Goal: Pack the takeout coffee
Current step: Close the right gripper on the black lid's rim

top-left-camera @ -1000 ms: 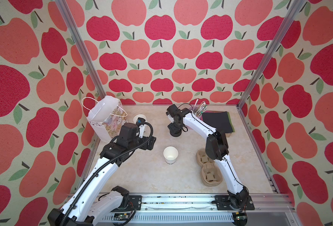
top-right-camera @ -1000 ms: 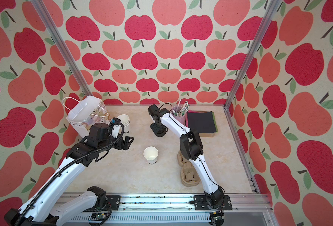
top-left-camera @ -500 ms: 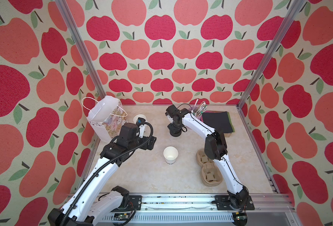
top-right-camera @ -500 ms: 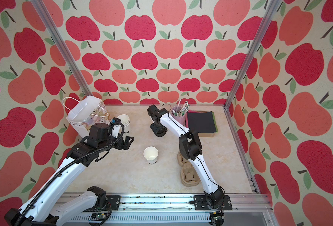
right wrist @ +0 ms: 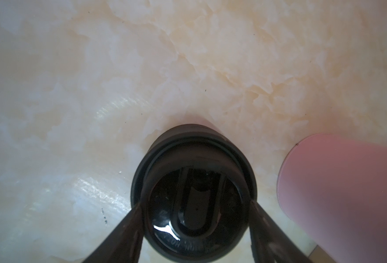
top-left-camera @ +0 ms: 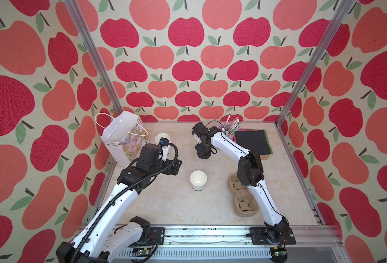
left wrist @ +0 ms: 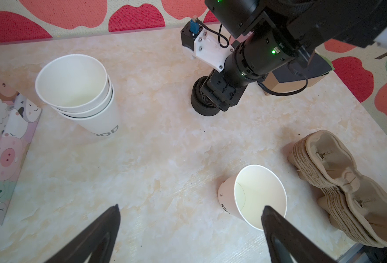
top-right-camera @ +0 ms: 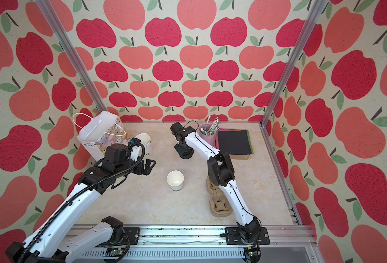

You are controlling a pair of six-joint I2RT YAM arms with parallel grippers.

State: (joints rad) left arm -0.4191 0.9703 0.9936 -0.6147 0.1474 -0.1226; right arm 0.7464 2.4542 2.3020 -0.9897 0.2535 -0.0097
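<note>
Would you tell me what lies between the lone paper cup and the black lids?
Only bare tabletop separates cup and lids, in both top views.

Cup (top-left-camera: 198, 180) mid-table; lid stack (top-left-camera: 203, 155), seemingly, behind it; carrier stack (top-left-camera: 242, 201) right; bag (top-left-camera: 124, 139) far-left.

Inventory on the surface (top-left-camera: 165, 205): lettered white cup (top-left-camera: 198, 180), one, near the left end effector (left wrist: 190, 206); nested white cups (left wrist: 74, 91), three; black lid stack (right wrist: 193, 159), one, between the right end effector (right wrist: 196, 202) fingers (right wrist: 124, 227); pink cup (right wrist: 347, 193), one; gift bag (top-left-camera: 124, 136), one; carrier stack (top-left-camera: 240, 205), one; end effectors, two.
</note>
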